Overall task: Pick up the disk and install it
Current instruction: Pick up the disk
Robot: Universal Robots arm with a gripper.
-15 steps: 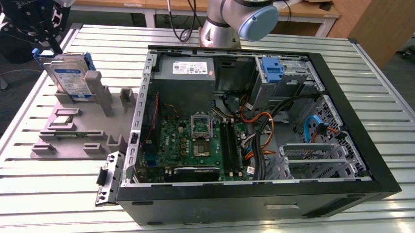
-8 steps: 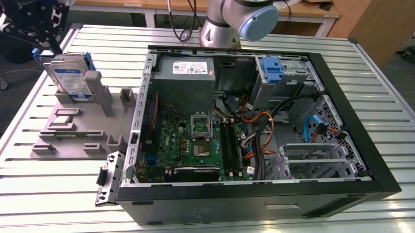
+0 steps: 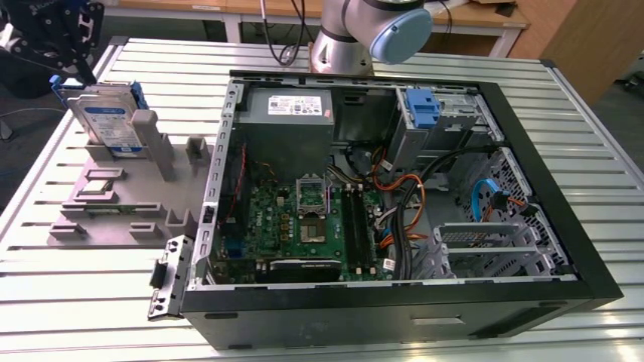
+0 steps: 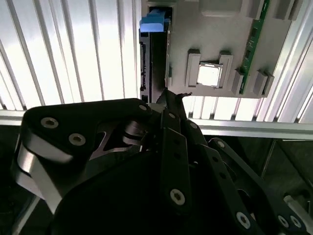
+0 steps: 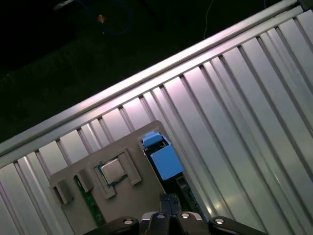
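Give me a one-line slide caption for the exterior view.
Gripper poised above the disk standing upright in a grey holder beside the open computer case.

Desk (image 3: 81,302) showing silver metal, ribbed in parallel slats, gleaming pale in both wrist views. Disk (image 3: 105,119) showing silver body, blue-and-white label, blue frame around edges. Holder block (image 3: 121,219) looking plain matte grey, carrying green strip (image 4: 257,39) and silvery square chip (image 4: 209,76). Gripper (image 5: 169,200) appearing black. Computer case (image 3: 403,320) showing black shell, green circuit board (image 3: 302,222), orange cables (image 3: 408,192), blue cable (image 3: 481,197), blue bracket (image 3: 423,105), grey box (image 3: 294,105) with white sticker. Arm joint cap (image 3: 400,34) showing light blue on silver-grey. Wooden panel (image 3: 589,38) showing warm tan-brown.
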